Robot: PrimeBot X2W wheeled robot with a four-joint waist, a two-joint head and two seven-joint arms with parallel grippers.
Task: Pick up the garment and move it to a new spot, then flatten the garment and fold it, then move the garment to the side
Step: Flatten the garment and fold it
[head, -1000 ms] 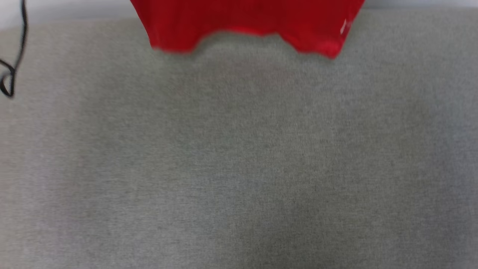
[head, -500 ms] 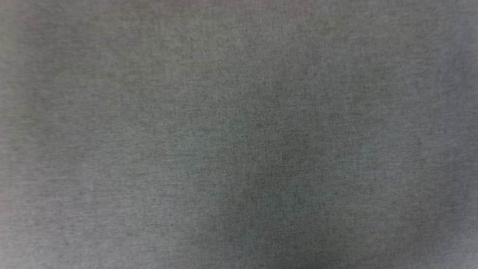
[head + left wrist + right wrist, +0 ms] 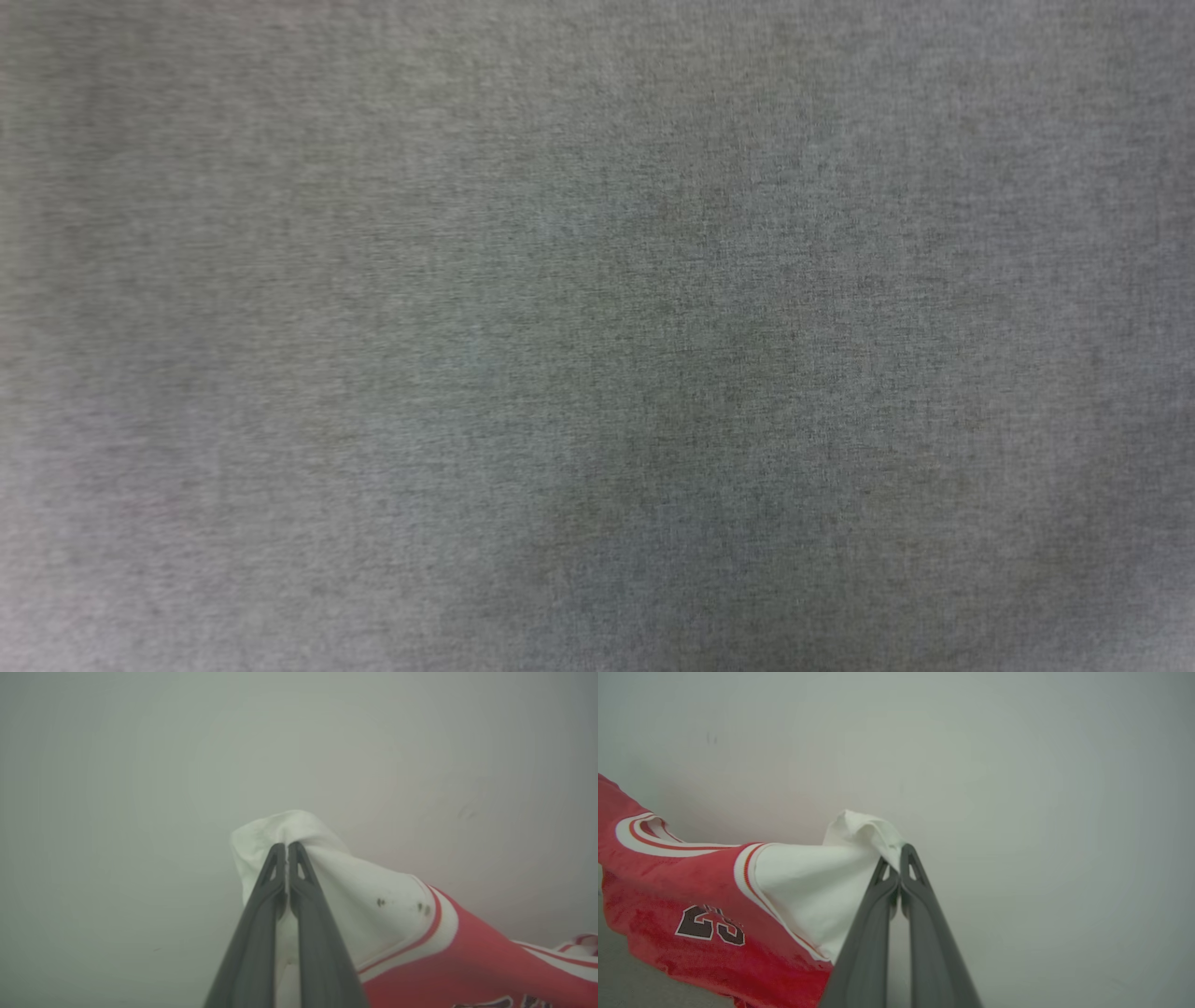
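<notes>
The garment (image 3: 467,956) is a red jersey with white short sleeves and red-white striped trim. In the left wrist view my left gripper (image 3: 286,845) is shut on the bunched tip of one white sleeve, and the red body trails off to the lower right. In the right wrist view my right gripper (image 3: 896,851) is shut on the other white sleeve of the garment (image 3: 691,891). From there the red front with a black "23" hangs to the lower left. The shirt is held up, stretched between both grippers, in front of a pale wall.
Grey woven cloth (image 3: 597,336) covers the surface across the head view. A plain pale wall (image 3: 140,765) stands behind the held shirt in both wrist views. A strip of the grey surface (image 3: 640,989) lies below the shirt's hem.
The head camera has tilted down: the red hem and a black cable at the top a second ago have left the picture. Only grey cloth shows now, shifted slightly since half a second ago.
</notes>
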